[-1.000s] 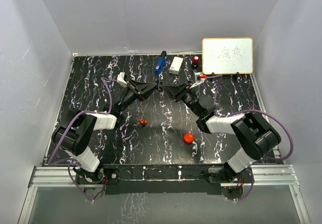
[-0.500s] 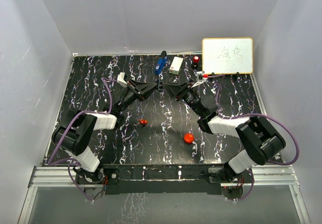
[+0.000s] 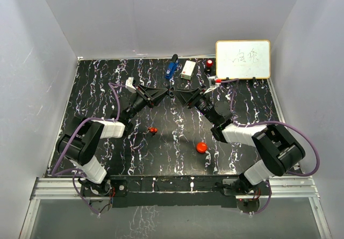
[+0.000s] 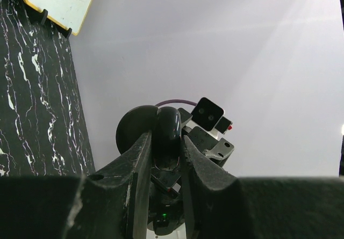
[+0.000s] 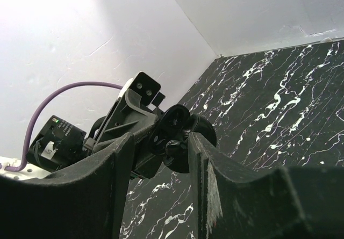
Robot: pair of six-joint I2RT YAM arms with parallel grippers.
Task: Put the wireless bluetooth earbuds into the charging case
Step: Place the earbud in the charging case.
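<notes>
Black round case [image 5: 185,127] beyond parted jaws, marbled table [image 5: 279,99] behind.

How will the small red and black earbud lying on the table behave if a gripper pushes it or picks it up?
The earbud is small like the red puck, so it is probably very light and would skid on the table at a slight push. Its shape seems rounded, so it may roll or twist out of a pinch.

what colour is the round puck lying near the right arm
The small round puck is red; top view shows it best.
</notes>
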